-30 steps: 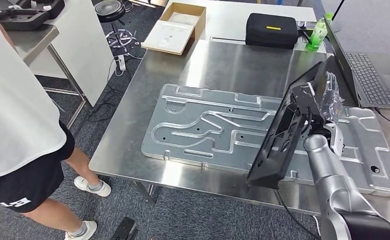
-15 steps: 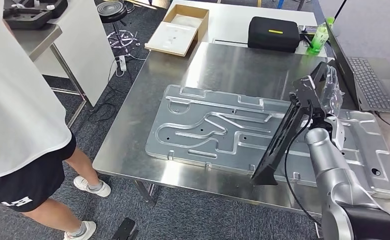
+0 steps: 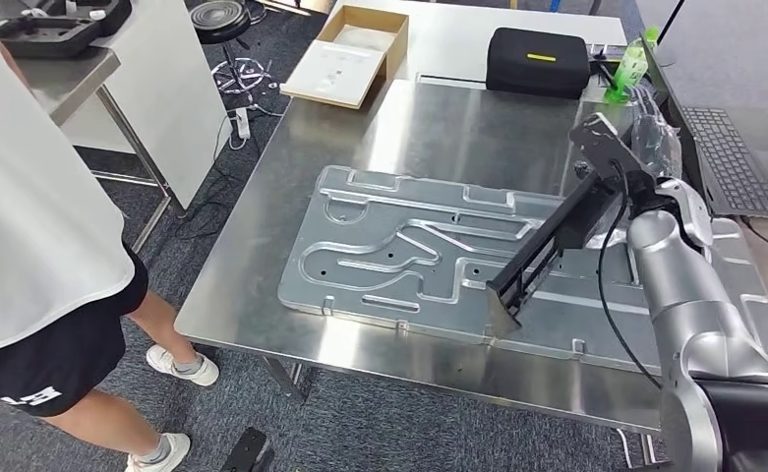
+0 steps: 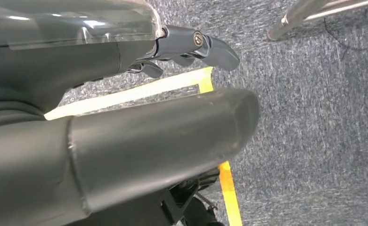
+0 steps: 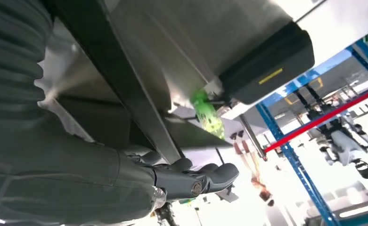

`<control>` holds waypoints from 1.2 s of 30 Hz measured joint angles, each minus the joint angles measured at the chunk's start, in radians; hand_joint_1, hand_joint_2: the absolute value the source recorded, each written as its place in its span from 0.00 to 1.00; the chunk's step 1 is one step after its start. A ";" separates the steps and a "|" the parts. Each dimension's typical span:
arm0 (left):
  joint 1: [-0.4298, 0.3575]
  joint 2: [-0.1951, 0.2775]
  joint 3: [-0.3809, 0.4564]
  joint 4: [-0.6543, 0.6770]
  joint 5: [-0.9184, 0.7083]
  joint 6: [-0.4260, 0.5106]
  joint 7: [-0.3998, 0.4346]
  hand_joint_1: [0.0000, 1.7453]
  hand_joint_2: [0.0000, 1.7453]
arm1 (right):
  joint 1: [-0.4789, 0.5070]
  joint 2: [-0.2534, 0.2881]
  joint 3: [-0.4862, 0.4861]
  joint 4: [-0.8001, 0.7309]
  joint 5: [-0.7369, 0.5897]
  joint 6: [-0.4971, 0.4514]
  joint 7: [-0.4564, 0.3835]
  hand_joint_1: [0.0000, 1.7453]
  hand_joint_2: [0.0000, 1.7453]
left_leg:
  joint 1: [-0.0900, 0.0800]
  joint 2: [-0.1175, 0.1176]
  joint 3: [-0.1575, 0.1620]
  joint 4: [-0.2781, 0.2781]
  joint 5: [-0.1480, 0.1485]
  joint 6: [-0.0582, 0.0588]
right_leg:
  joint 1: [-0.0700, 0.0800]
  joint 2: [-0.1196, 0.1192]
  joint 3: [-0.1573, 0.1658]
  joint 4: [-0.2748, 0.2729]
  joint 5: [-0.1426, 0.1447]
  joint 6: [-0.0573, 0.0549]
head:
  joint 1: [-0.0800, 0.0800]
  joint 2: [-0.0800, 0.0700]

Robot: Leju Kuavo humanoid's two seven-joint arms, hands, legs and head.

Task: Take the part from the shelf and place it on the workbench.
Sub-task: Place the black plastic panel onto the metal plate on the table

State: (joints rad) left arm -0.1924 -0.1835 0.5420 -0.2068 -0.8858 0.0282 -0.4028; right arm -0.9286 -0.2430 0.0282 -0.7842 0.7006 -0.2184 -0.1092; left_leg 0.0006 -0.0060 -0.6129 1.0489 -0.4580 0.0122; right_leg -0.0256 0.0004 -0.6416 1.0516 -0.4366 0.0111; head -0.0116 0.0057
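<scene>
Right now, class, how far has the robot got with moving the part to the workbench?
Done: the black part is off the shelf. In hand: the right hand holds it tilted over the workbench, low end on or near the metal plate. Left: lay it down and let go.

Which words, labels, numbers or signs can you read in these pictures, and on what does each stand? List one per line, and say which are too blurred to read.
White letters on the person's black shorts: cut off and upside down, not readable.
Yellow label on the black case: too small to read.
Green bottle: label too blurred to read.
Laptop: key legends too small to read.
No text can be read anywhere.
</scene>
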 joint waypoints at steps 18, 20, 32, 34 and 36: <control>-0.002 0.003 0.002 0.000 -0.005 -0.015 -0.001 0.00 0.00 | -0.258 -0.035 0.066 0.152 -0.073 0.354 0.070 0.00 1.00 | 0.004 0.000 0.010 -0.045 0.040 0.036 | 0.012 -0.002 -0.042 0.102 -0.070 0.018 | 0.001 0.000; -0.001 0.003 0.002 0.000 -0.007 -0.015 -0.001 0.00 0.00 | -0.268 -0.039 0.074 0.172 -0.075 0.367 0.071 0.00 1.00 | 0.004 0.001 0.009 -0.043 0.040 0.038 | 0.010 -0.001 -0.103 0.222 -0.113 0.025 | 0.001 0.000; 0.000 0.003 0.002 0.000 -0.014 -0.018 -0.001 0.00 0.00 | -0.315 -0.048 0.128 0.233 -0.094 0.454 0.077 0.00 0.00 | 0.002 0.000 -0.018 0.037 -0.021 -0.006 | -0.003 0.001 -0.005 -0.003 0.010 -0.008 | 0.000 0.000; 0.000 0.003 0.002 0.000 -0.014 -0.019 -0.001 0.00 0.00 | -0.329 -0.048 0.138 0.244 -0.105 0.506 0.074 0.00 0.00 | 0.005 0.001 -0.071 0.158 -0.084 -0.014 | -0.002 0.000 -0.004 -0.004 0.010 -0.014 | 0.000 0.000; 0.002 0.003 0.002 0.000 -0.014 -0.021 -0.001 0.00 0.00 | -0.337 -0.051 0.151 0.260 -0.114 0.551 0.069 0.00 0.00 | 0.007 0.001 -0.124 0.270 -0.122 -0.016 | 0.001 0.000 -0.004 -0.004 0.010 -0.016 | 0.000 0.000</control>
State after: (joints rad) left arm -0.1906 -0.1801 0.5436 -0.2068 -0.9002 0.0071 -0.4040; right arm -1.2652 -0.2943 0.1787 -0.5244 0.5866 0.3324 -0.0398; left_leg 0.0072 -0.0053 -0.7369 1.3192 -0.5801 -0.0041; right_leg -0.0244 0.0009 -0.6458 1.0479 -0.4269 -0.0045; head -0.0117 0.0057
